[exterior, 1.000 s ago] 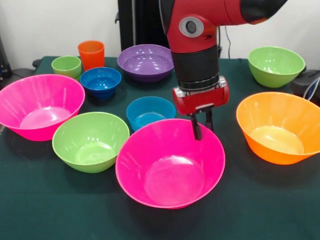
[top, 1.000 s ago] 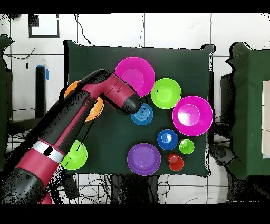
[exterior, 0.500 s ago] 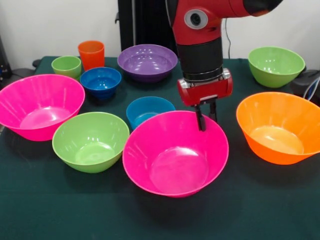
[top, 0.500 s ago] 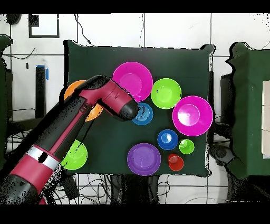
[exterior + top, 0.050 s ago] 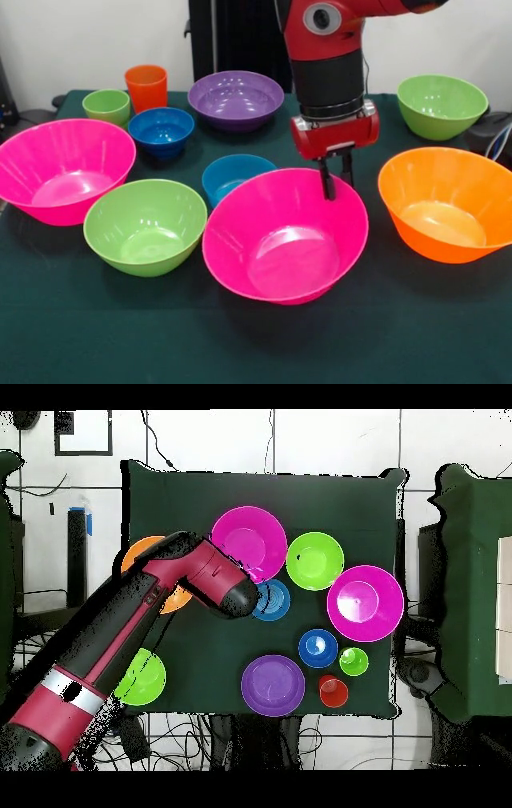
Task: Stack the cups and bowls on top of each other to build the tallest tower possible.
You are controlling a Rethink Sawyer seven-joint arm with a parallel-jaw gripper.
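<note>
Item: stacking set on a dark green table (image 5: 448,336), no tower begun; every piece stands singly, none nested in another. Landmark: the big pink bowl (image 5: 284,236) at the front centre of the front view, tilted and raised on its far side. The gripper (image 5: 337,178) is clamped on that bowl's far rim, one finger inside the wall and one outside, so the bowl reads as held and partly lifted. Left of it, close alongside, a green bowl (image 5: 146,226); further left, the second big pink bowl (image 5: 62,170). Just behind its left rim, and partly hidden by it, a small blue bowl (image 5: 238,178). Behind and to the left, the other small blue bowl (image 5: 162,130), with the light-green cup (image 5: 106,106) and the orange tumbler (image 5: 146,86) beyond that at the far-left corner. Directly behind, past the gripper, the purple bowl (image 5: 235,98). Right of it, the big orange bowl (image 5: 448,204); behind that, the second green bowl (image 5: 441,104). Status, as a judgement: the task is at its first pick, with one bowl in hand and nothing yet placed. Remaining: seat this bowl as a base or into its pink twin, then add the other seven bowls and both cups. The overhead view confirms all pieces separate.
</note>
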